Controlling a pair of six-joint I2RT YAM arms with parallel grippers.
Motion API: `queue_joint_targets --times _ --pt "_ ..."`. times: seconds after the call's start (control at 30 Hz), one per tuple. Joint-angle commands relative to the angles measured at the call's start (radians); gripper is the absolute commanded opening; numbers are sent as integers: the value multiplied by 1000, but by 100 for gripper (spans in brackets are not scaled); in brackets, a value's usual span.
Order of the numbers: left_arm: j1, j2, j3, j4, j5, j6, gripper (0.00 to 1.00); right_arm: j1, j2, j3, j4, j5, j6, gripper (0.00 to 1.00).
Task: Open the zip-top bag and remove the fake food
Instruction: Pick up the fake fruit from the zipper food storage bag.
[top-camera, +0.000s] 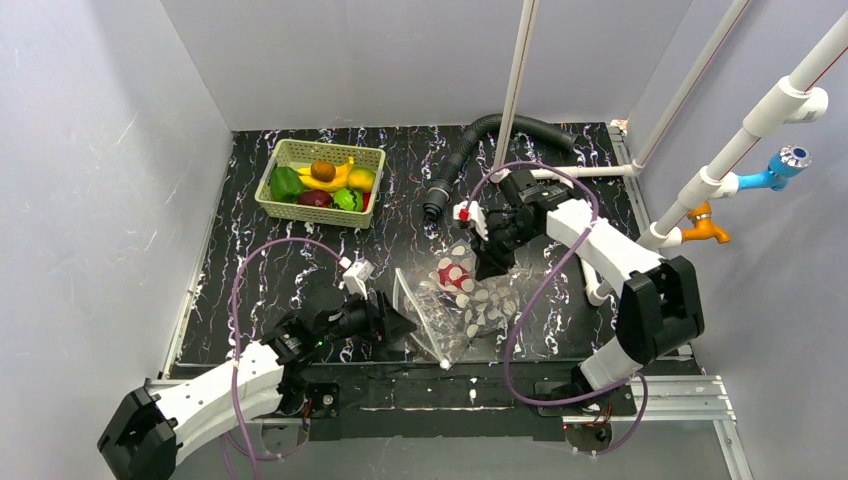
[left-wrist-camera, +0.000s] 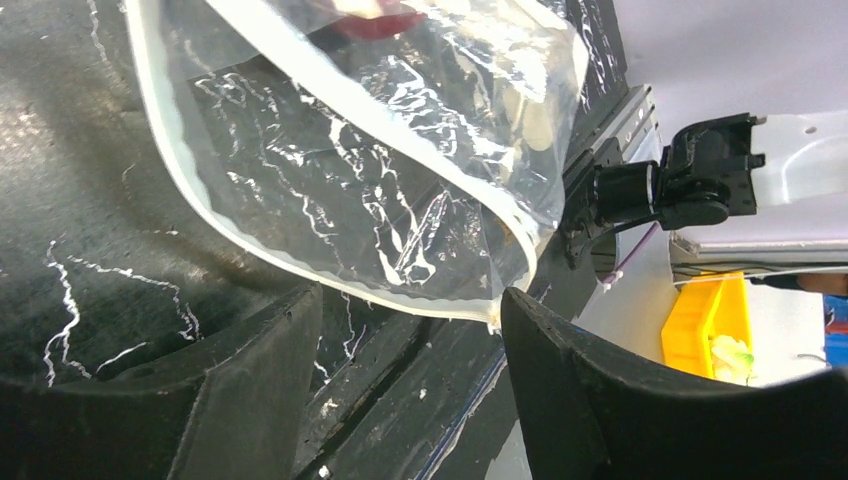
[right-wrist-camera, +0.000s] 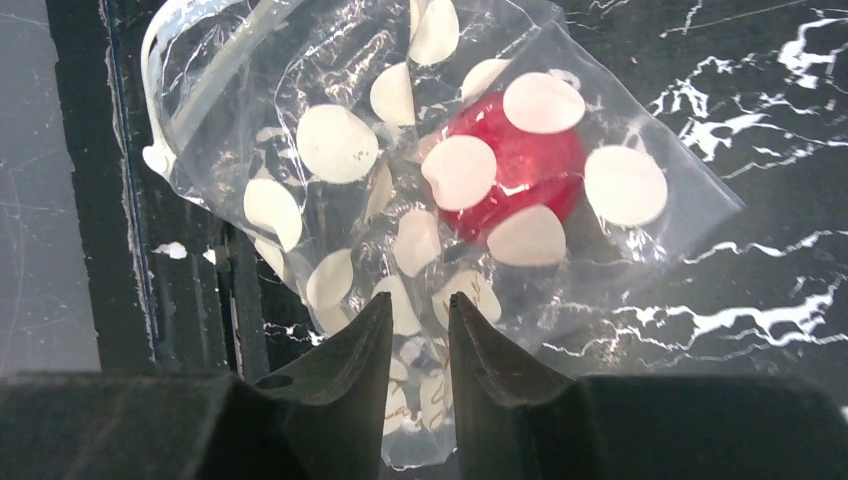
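We find the zip-top bag (top-camera: 480, 305) lying on the black marbled surface (top-camera: 300, 270), low and centre in the overhead frame, between the two arms. One piece of the fake food, a red apple (right-wrist-camera: 520, 165), sits inside it behind the white spots, in the upper middle of the right wrist frame.

The left jaws stand wide apart with nothing in their hold. In the left wrist frame, the bag's zip-strip edge (left-wrist-camera: 400, 290) hangs just above the gap between the two fingers (left-wrist-camera: 250, 380), and we see no contact.

The right jaws are drawn close, leaving only a narrow slot. Crumpled spotted plastic fills that slot at the bottom centre of the right wrist frame, but we cannot tell whether it is actually pinched.

The pale green basket (top-camera: 330, 146) rests in the upper left of the overhead frame, well apart from the bag. It holds a yellow banana (top-camera: 335, 178) and green, dark red and orange pieces.
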Motion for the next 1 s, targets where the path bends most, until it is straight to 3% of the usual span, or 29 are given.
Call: queue_joint_targets --times 0.0,0.27,0.43,0.63,0.97 --pt "-34 18 -9 63 -53 61 62 34 58 82 -32 14 52 32" --pt "-137 170 -17 253 -201 262 60 44 114 134 -11 63 129 24" --pt "-212 303 -60 531 -259 497 61 53 139 128 33 121 190 17" --pt "-228 481 -25 672 -323 678 62 58 171 120 109 195 276 13" --pt "-236 859 3 1084 -376 875 64 81 237 139 205 291 398 13"
